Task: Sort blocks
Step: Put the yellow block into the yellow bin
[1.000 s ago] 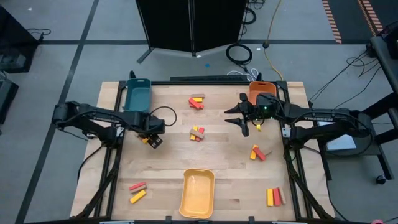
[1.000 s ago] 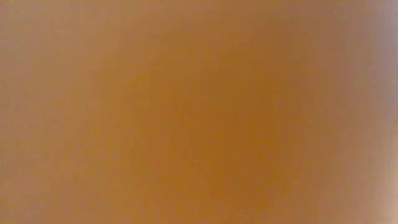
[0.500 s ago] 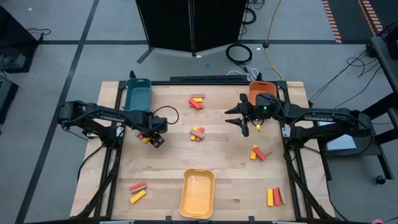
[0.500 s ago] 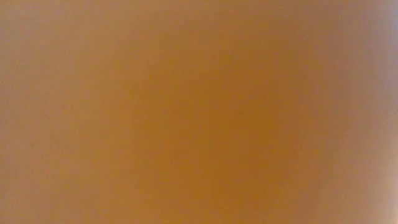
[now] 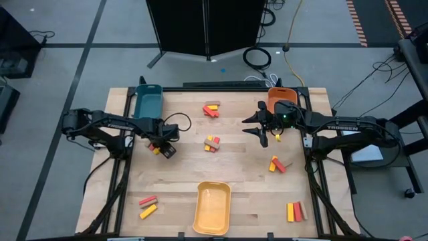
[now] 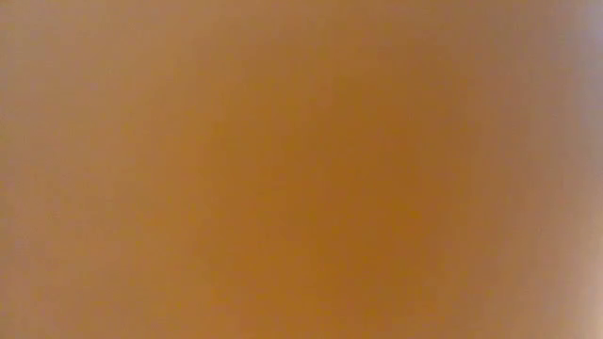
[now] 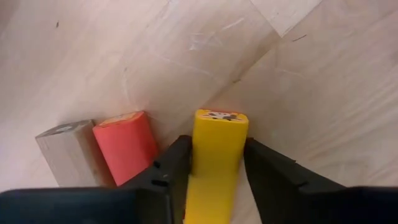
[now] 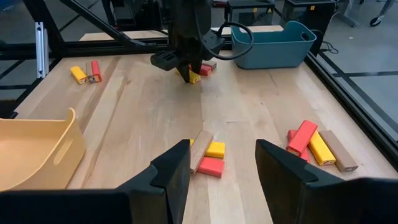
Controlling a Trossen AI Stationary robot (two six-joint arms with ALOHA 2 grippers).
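My left gripper (image 5: 160,148) (image 7: 217,177) is down at the table's left side, shut on a yellow block (image 7: 217,146). A red block (image 7: 127,146) and a tan block (image 7: 68,155) lie flat on the wood right beside it. My right gripper (image 5: 250,126) (image 8: 224,168) hovers open over the table's far right part, touching nothing. Other small groups of yellow, red and tan blocks lie at the centre (image 5: 212,142) (image 8: 208,157), far centre (image 5: 212,109) (image 8: 317,146), right (image 5: 276,164), near right (image 5: 294,211) and near left (image 5: 147,206). My left gripper pinches the yellow block between its two fingers (image 7: 171,174), which lie on its long sides (image 7: 202,168). The block's free end (image 7: 221,116) sticks out past the fingertips. The fingers point almost straight down. Whether the block is off the wood, I cannot tell.
A teal tray (image 5: 147,100) (image 8: 273,43) stands at the far left corner, an orange tray (image 5: 279,96) at the far right under my right arm, and a yellow tray (image 5: 212,206) (image 8: 31,149) at the near edge. The low view is filled by an orange blur.
My left arm has shifted a little, and its gripper has come down slightly and closed further while staying at the same blocks. My right arm has kept still.
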